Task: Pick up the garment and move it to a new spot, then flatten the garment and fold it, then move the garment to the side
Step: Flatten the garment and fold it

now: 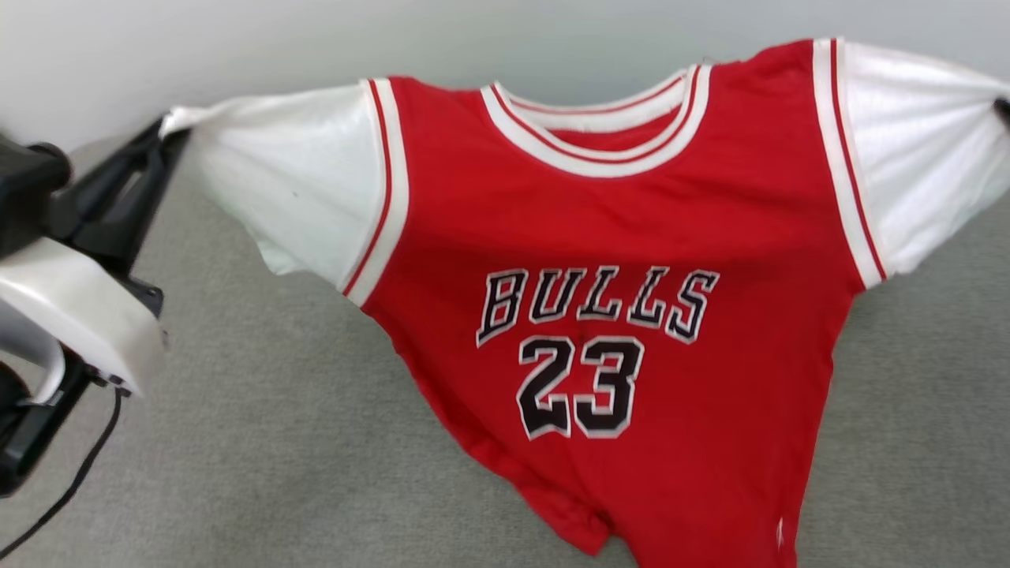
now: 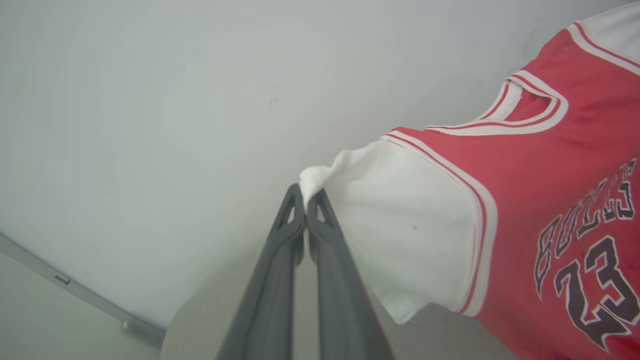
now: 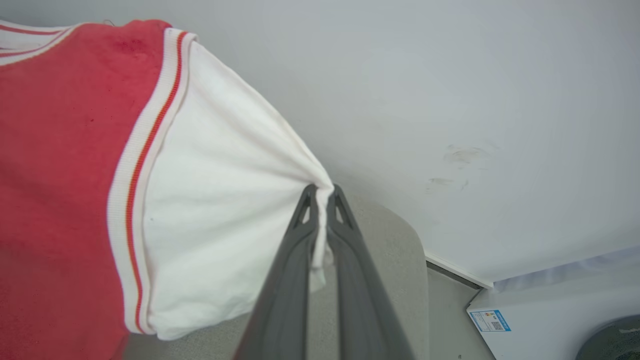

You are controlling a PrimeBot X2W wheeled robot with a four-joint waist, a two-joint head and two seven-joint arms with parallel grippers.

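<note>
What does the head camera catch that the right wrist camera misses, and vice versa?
The head view adds the garment's black BULLS 23 lettering and the left gripper pinching one white sleeve. The right wrist view adds a white box with a blue label. Both show the red garment over the grey surface, right gripper pinching its other sleeve.

Garment [image 1: 600, 237] chest: black "BULLS" above "23", white-outlined.

Garment [image 1: 615, 221] aloft between left tool [image 2: 305, 192] and right tool [image 3: 322, 190], lower part on table [image 1: 276, 410], wall [image 1: 237, 39] behind.
</note>
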